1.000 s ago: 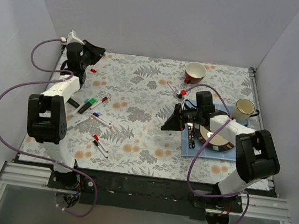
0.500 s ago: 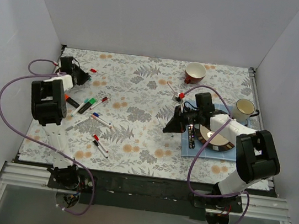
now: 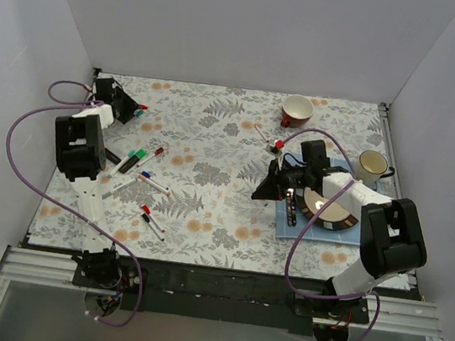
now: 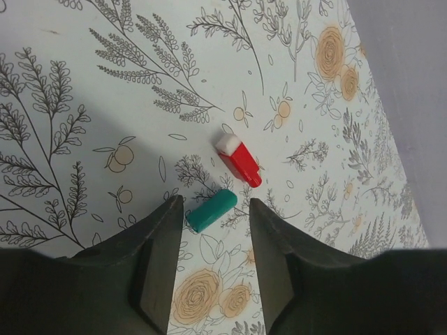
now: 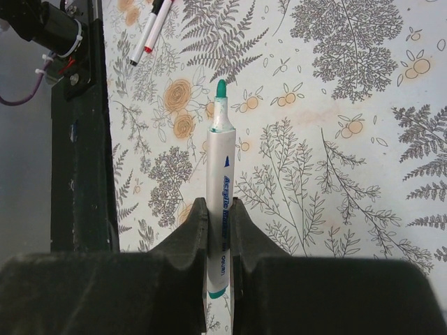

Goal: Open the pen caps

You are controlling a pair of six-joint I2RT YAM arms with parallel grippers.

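Released at the left gripper (image 4: 214, 202): jaws spread, nothing held. Between the fingertips, low in the left wrist frame, a green cap (image 4: 211, 210) flat on the floral cloth (image 4: 105, 84), just beside a red cap (image 4: 241, 162). Missing from that upper-left spot of the top view a second ago, so freshly dropped. Clenched at the right gripper (image 5: 217, 204) on the green pen (image 5: 221, 174), tip bared, centre of frame. Counts as one pen opened. Leaves the other pens (image 3: 154, 182) at left-centre of the top view, likely still capped.
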